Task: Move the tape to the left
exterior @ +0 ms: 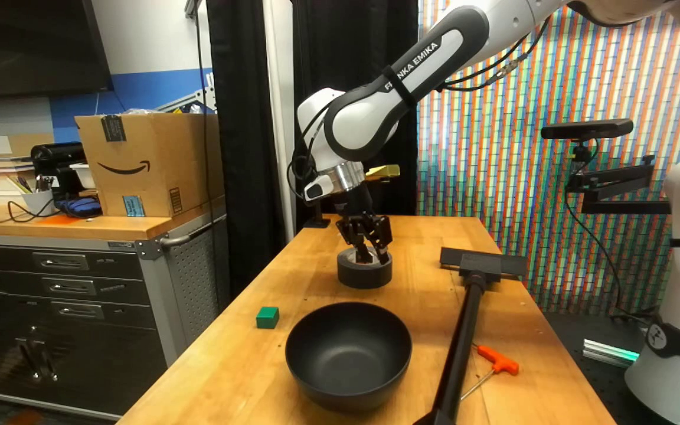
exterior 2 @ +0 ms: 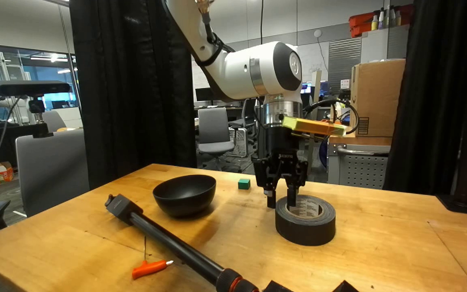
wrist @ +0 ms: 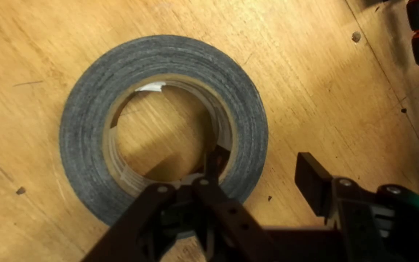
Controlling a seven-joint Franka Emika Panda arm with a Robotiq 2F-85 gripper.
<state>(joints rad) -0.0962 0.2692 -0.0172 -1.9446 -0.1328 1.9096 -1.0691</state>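
Observation:
The tape (exterior: 365, 275) is a dark grey-black ring lying flat on the wooden table. It also shows in an exterior view (exterior 2: 305, 233) and fills the left and middle of the wrist view (wrist: 81, 134). My gripper (exterior: 375, 259) points down at the tape; it also shows in an exterior view (exterior 2: 281, 202) and in the wrist view (wrist: 260, 174). It is open. One finger is at the tape's hole, the other is outside the ring, with the tape's wall between them. I cannot tell how far the fingertips are below the rim. The gripper hides the tape's lower part in the wrist view.
A black bowl (exterior: 349, 354) (exterior 2: 185, 198) and a small green cube (exterior: 267, 317) (exterior 2: 244, 184) stand on the table. A long black pole with a flat head (exterior: 464, 336) (exterior 2: 176, 241) lies along one side. An orange-handled hex key (exterior: 498, 360) (exterior 2: 150, 268) lies beside it.

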